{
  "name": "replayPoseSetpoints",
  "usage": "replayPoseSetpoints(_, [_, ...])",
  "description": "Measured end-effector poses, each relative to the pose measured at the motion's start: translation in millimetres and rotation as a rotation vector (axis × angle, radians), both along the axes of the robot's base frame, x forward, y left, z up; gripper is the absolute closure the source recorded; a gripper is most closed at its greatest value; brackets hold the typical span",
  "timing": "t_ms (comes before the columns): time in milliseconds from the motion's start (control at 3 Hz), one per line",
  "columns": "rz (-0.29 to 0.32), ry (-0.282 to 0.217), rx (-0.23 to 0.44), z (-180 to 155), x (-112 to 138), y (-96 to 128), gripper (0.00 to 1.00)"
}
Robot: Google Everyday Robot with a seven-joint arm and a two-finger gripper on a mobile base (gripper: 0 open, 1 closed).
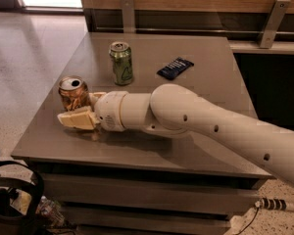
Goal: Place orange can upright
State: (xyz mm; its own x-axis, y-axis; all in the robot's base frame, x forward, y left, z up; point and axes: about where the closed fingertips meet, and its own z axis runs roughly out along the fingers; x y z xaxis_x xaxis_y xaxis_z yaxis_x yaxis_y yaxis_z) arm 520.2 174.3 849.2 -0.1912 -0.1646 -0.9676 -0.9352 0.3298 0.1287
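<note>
Camera view shows the end effector [79,107] opening around the orange can [72,93] — upright near the tabletop [196,58] edge — so a snagging finger on release could topple it.

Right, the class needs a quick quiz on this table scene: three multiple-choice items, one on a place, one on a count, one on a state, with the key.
1. Where is the end effector?
A. down by the floor
B. at the orange can
C. over the far edge of the table

2. How many cans are in view?
A. one
B. two
C. four

3. How is the green can placed?
A. upright
B. on its side
C. crushed flat

Key:
1 B, the end effector sits right against the orange can, away from the dark blue packet.
2 B, only an orange one and a green one show.
3 A, its top faces up and its base rests on the table.
</note>
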Motion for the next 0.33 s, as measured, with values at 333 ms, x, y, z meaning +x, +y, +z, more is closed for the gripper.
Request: replayPoseSetpoints(333, [0.002,0.000,0.000,0.2,-0.6,1.0,0.00])
